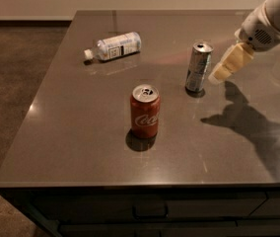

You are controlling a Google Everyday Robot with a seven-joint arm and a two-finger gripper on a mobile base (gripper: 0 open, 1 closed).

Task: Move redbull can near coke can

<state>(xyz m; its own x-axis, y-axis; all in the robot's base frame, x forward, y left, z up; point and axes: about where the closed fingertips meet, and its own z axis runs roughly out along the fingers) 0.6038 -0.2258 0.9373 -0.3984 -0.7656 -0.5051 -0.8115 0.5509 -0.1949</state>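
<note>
The redbull can (198, 66), slim and silver-grey with darker panels, stands upright on the dark table (81, 132) right of centre. The coke can (145, 112), red with white script, stands upright in front of it and to its left, a clear gap between them. My gripper (219, 74) with cream fingers hangs from the white arm at the upper right. It is just to the right of the redbull can at about the height of its top and holds nothing.
A clear plastic bottle (113, 46) with a white label lies on its side at the back left of the table. The table's front edge runs below the coke can, with drawers under it. Brown carpet floor lies to the left.
</note>
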